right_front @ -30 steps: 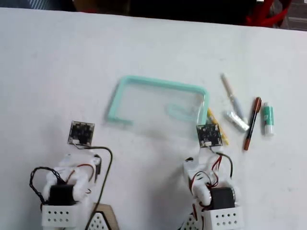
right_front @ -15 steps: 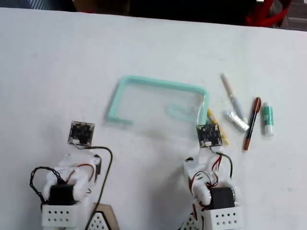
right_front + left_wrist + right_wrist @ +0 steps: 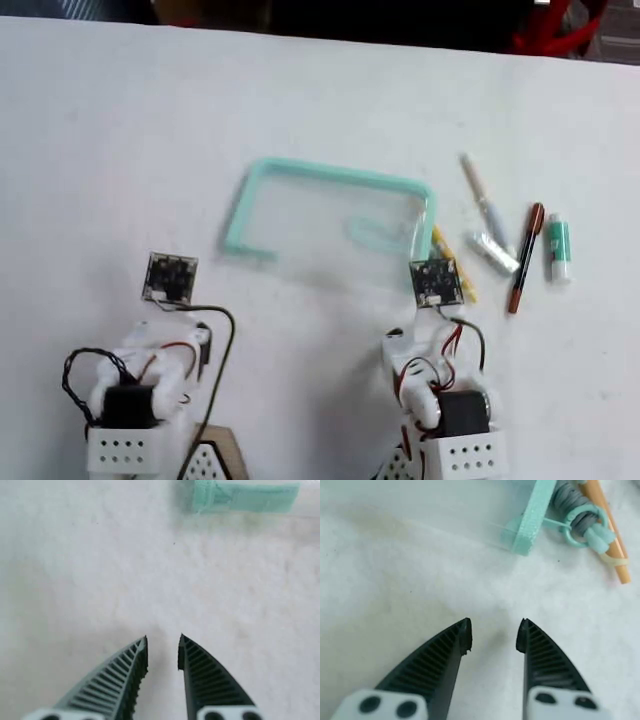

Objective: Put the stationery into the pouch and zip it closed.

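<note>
Pouch lies flat and looks empty, with the pens loose beyond the right arm.
Left wrist: left gripper slightly parted, empty, pouch corner well ahead.
Right wrist: right gripper parted, empty, with zip pull and pencil near ahead.
Judging: nothing loaded, zip undone.

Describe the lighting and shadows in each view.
High view: even light over the white table, no glare, faint shadow along the pouch trim, dark beyond the far edge. Left wrist view: soft shadow beside the pouch's teal edge; open left tool dark against bright table. Right wrist view: soft shadow under the pouch corner, faint one by the open right tool.
</note>
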